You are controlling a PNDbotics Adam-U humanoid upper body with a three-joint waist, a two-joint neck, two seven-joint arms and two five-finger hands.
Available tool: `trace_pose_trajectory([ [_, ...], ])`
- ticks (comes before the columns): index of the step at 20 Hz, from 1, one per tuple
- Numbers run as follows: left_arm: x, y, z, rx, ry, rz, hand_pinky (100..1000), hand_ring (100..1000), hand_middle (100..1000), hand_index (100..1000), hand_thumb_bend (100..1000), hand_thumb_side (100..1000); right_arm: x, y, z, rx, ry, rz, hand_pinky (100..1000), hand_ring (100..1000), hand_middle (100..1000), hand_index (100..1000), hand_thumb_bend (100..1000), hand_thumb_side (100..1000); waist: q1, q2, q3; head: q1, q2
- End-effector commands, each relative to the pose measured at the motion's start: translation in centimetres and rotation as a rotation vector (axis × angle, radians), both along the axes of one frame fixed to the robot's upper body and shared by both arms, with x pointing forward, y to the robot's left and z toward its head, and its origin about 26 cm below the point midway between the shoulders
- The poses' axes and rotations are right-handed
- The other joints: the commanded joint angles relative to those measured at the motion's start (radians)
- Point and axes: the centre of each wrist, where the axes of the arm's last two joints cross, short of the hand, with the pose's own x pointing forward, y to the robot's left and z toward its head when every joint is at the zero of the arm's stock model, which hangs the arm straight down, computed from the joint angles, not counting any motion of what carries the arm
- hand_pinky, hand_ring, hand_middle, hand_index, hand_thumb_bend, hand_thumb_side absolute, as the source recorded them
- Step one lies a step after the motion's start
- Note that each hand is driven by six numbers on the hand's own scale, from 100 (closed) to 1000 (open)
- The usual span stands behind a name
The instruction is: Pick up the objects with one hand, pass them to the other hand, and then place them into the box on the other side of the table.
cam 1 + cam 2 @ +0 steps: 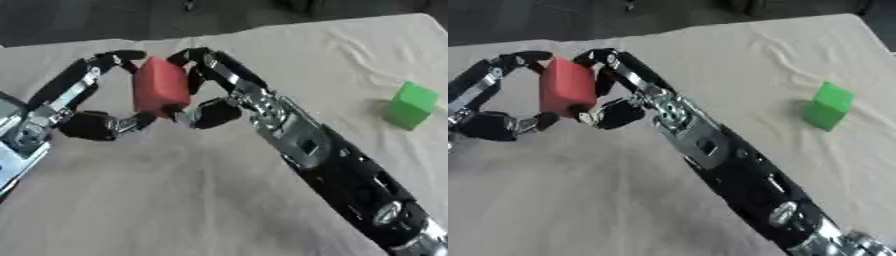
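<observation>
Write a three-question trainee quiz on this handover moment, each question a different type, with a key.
1. True or false: the red block lies flat on the cloth-covered table.
2. Multiple choice: which hands grip the red block? A) only the left hand B) only the right hand C) both
3. Fill in: the green block sits on the robot's ____ side of the table.

Key: 1 false, it is held up between the two hands; 2 B, only the right hand's fingers grip it; 3 right, clear of both hands.
</observation>
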Motion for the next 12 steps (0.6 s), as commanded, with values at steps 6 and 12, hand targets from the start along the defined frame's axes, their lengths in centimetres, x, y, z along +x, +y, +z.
trace_pose_trajectory([
  [6, -0.1, -0.9, 1.0, 0.071, -0.079, 0.008, 948, 1000, 764, 919, 560, 538, -0.4, 0.1, 1.8, -0.004, -0.06, 0.027, 550, 480, 330, 455, 100, 100, -0.001, -0.022, 0.002, 0.005, -0.018],
  [12, -0.3, -1.7, 1.1, 0.043, -0.116, 0.029, 926, 1000, 739, 900, 530, 496, -0.4, 0.1, 1.8, -0.012, -0.073, 0.03, 546, 472, 325, 451, 100, 100, -0.001, -0.022, 0.003, 0.011, -0.022],
])
